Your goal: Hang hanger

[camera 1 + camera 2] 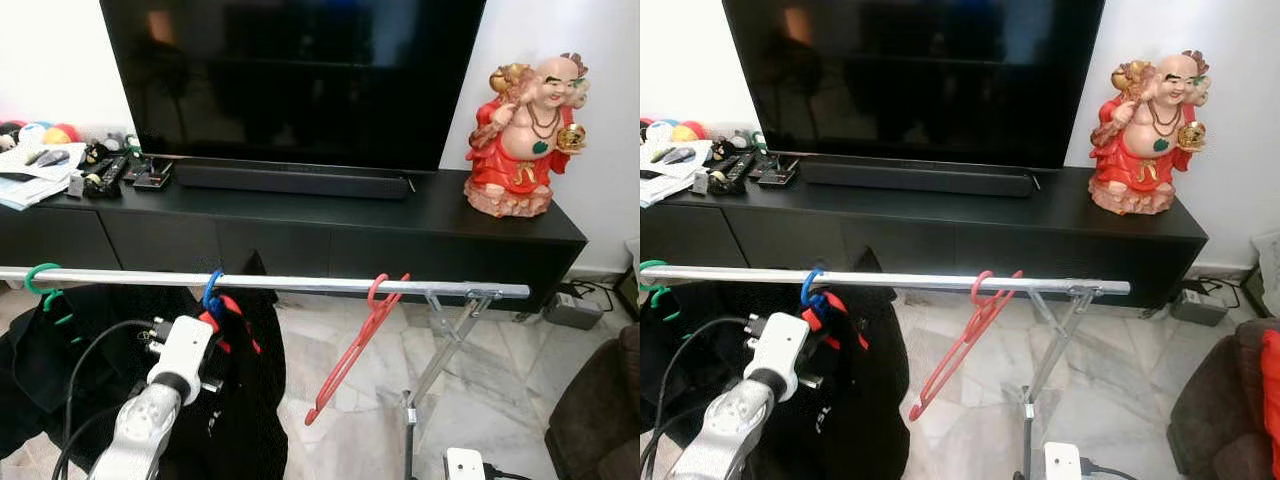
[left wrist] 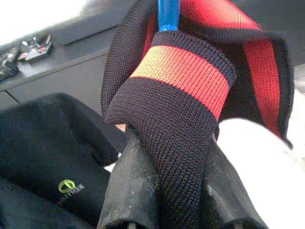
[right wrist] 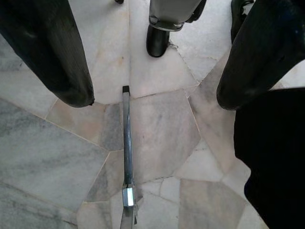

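Hanging from the silver rail (image 1: pixel 300 283) at lower left of the frame, the blue hanger (image 1: pixel 212 292) is mostly hidden by its black and red garment (image 2: pixel 181 95). The left gripper (image 2: pixel 167 200) is just below the hook, jaws clamped on the knit collar. The right gripper (image 3: pixel 152 71) points at the marble floor (image 3: pixel 157 143), jaws apart and empty.

A white wall (image 1: pixel 50 60) stands at the far side behind a large dark television (image 1: pixel 290 75) on a long black cabinet (image 1: pixel 300 235). A red figurine (image 1: pixel 522 135) stands at its right end. Pale marble floor (image 1: pixel 490 400) lies near.
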Available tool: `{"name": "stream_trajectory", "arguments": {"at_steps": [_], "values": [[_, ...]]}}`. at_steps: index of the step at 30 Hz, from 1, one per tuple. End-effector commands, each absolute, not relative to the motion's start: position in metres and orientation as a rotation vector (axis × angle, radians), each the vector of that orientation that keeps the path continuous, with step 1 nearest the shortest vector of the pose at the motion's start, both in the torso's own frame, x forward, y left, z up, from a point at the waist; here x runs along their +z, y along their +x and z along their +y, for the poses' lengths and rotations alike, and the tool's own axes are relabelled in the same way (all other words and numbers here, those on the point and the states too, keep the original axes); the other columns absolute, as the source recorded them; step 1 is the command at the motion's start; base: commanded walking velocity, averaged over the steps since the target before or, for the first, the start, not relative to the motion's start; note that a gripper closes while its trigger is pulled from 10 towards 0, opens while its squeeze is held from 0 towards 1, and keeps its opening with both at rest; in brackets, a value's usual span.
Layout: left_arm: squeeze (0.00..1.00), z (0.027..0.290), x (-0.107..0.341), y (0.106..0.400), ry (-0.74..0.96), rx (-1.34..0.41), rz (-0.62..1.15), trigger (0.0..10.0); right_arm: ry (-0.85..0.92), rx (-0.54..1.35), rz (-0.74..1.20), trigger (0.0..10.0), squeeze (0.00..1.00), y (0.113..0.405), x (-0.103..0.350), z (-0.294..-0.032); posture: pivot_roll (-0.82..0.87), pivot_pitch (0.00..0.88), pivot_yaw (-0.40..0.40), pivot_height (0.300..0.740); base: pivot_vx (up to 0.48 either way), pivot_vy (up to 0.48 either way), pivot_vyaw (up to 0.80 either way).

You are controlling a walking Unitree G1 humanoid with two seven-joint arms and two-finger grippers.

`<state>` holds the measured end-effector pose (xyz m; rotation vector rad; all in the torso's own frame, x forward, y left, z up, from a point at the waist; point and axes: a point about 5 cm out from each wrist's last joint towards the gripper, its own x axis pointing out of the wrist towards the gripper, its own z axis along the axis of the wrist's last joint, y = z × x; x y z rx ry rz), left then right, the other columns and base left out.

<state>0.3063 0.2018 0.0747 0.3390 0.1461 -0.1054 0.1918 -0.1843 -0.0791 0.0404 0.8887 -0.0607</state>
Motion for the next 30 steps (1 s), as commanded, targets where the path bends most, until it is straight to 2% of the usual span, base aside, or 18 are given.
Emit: {"name": "stream_trajectory", "arguments": {"at_steps": [1, 9, 20, 26, 30], "values": [[0.0, 0.203, 0.086, 0.317, 0.354, -0.076, 0.111, 10.0, 0.032, -0.059, 0.896, 10.0, 0.0, 0.192, -0.079, -0.185, 0.12, 0.0, -0.024, 0.74, 0.0, 0.0, 0.0], [0.0, 0.205, 0.086, 0.332, 0.348, -0.018, 0.167, 10.0, 0.032, -0.062, 0.898, 10.0, 0.0, 0.191, -0.079, -0.186, 0.11, 0.003, -0.025, 0.74, 0.0, 0.0, 0.0], [0.0, 0.211, 0.066, 0.332, 0.33, 0.027, 0.309, 10.0, 0.029, -0.056, 0.905, 10.0, 0.0, 0.19, -0.08, -0.186, 0.12, 0.011, -0.03, 0.74, 0.0, 0.0, 0.0], [0.0, 0.207, 0.045, 0.323, 0.329, -0.046, 0.442, 10.0, 0.024, -0.051, 0.911, 10.0, 0.0, 0.189, -0.081, -0.185, 0.11, 0.017, -0.028, 0.74, 0.0, 0.0, 0.0], [0.0, 0.206, 0.04, 0.316, 0.313, -0.081, 0.437, 10.0, 0.024, -0.052, 0.914, 10.0, 0.0, 0.188, -0.081, -0.185, 0.11, 0.017, -0.028, 0.74, 0.0, 0.0, 0.0]]}}
